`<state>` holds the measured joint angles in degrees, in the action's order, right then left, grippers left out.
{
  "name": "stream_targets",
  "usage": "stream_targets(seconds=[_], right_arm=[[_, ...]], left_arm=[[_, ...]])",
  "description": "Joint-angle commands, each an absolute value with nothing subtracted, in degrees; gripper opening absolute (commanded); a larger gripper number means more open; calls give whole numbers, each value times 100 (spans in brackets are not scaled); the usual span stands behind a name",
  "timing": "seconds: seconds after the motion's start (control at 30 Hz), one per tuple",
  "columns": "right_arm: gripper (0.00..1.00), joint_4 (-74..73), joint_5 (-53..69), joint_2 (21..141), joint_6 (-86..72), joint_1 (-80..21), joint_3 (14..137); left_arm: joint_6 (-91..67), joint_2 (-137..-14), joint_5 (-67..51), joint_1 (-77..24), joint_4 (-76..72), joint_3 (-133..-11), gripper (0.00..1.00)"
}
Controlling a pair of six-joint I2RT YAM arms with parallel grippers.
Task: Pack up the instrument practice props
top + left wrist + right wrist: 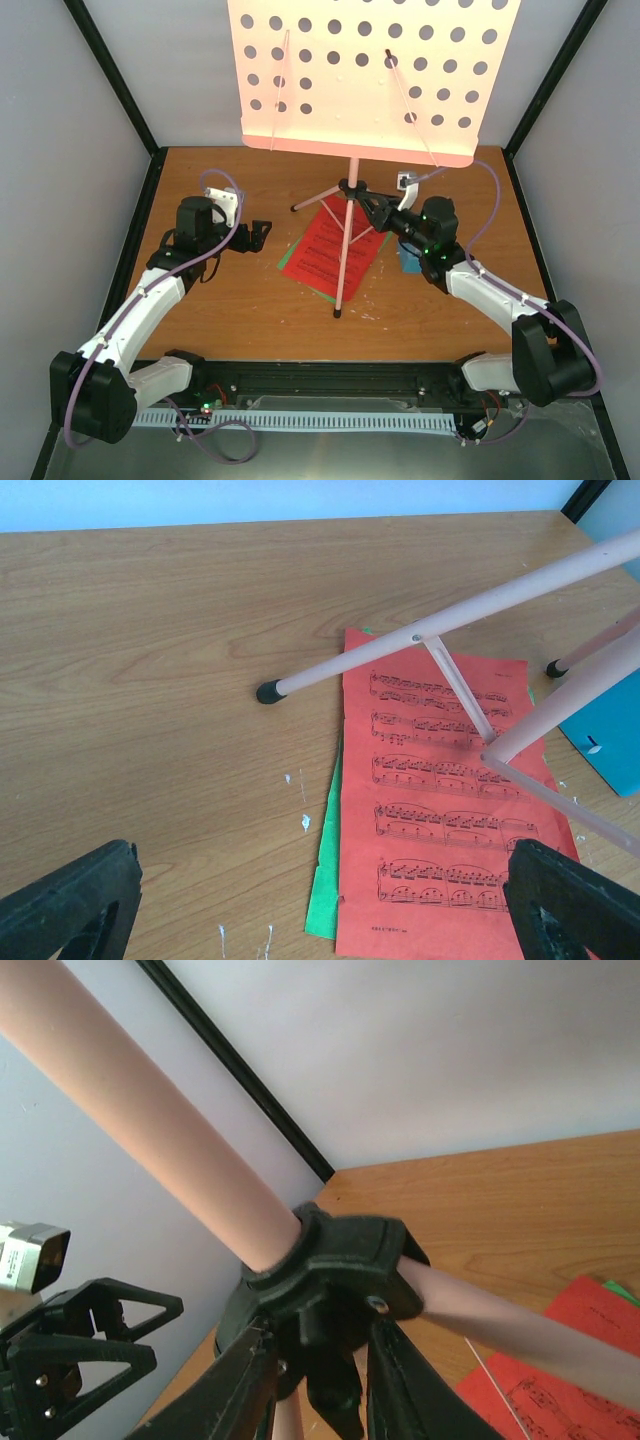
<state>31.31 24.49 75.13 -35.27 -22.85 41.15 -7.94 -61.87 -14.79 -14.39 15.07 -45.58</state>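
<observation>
The pink music stand stands at the table's middle, with its hole-punched desk [360,70] high up and its black tripod hub [350,187] below. My right gripper [368,206] is part open around the hub [330,1270], one finger on each side of its black underside [320,1360]. The red page [335,250] lies under the tripod on the green page [325,880], whose edge shows. The blue metronome [410,260] is mostly hidden under my right wrist. My left gripper [258,235] is wide open and empty, left of the pages [320,920].
The stand's legs spread over the pages, one foot [270,692] on bare wood to the left and one [337,313] toward me. My right wrist's white camera mount is behind the hub. Grey walls close in the table on three sides.
</observation>
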Motion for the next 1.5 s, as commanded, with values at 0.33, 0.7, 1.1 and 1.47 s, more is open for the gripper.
stream_targets(seconds=[0.33, 0.7, 1.1, 1.47], right_arm=[[17, 3278, 2520, 7286, -2977, -2266, 3906], [3, 2838, 2447, 6950, -19, -2274, 3843], [3, 1147, 1604, 6893, 3529, -2302, 4552], [76, 2496, 1846, 5615, 924, -2301, 3219]], left_arm=[[-651, -6170, -1528, -1415, 1512, -4744, 100], [-653, -6185, -1571, -1415, 1506, -4742, 100], [-663, -6173, -1626, -1414, 1507, -4744, 100], [-659, -6200, -1573, -1415, 1512, -4746, 99]])
